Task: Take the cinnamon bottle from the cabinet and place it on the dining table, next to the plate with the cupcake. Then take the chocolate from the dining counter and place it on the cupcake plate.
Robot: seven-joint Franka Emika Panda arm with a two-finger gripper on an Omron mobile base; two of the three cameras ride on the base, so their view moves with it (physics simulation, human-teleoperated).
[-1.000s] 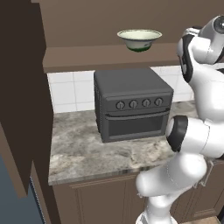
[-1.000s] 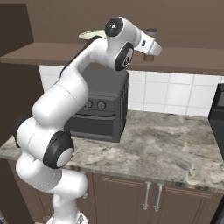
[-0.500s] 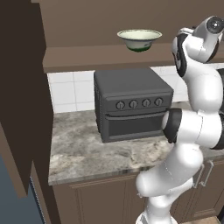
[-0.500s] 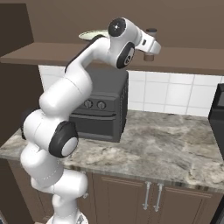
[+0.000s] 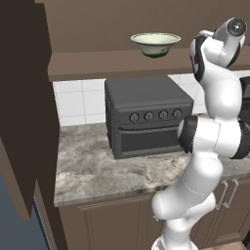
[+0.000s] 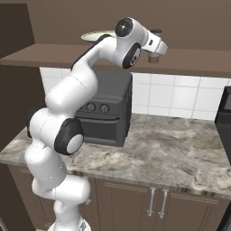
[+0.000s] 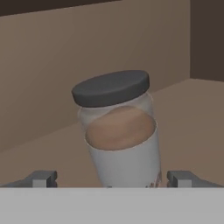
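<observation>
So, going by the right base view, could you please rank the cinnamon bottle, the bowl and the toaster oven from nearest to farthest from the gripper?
1. Cinnamon bottle: on the shelf, right at the gripper.
2. Bowl: same shelf, further left, behind the arm.
3. Toaster oven: down on the counter, below and left.

A home kitchen. A dark toaster oven [image 5: 146, 115] with a row of knobs sits on a marbled stone counter [image 6: 171, 153], below and to the left of the gripper [image 6: 154, 50]. White wall tiles [image 6: 180, 97] run behind it, brown cupboard doors with metal handles [image 6: 156, 202] are under the counter, and a bowl [image 5: 156, 44] rests on the wooden shelf [image 5: 112, 63] at gripper height.
</observation>
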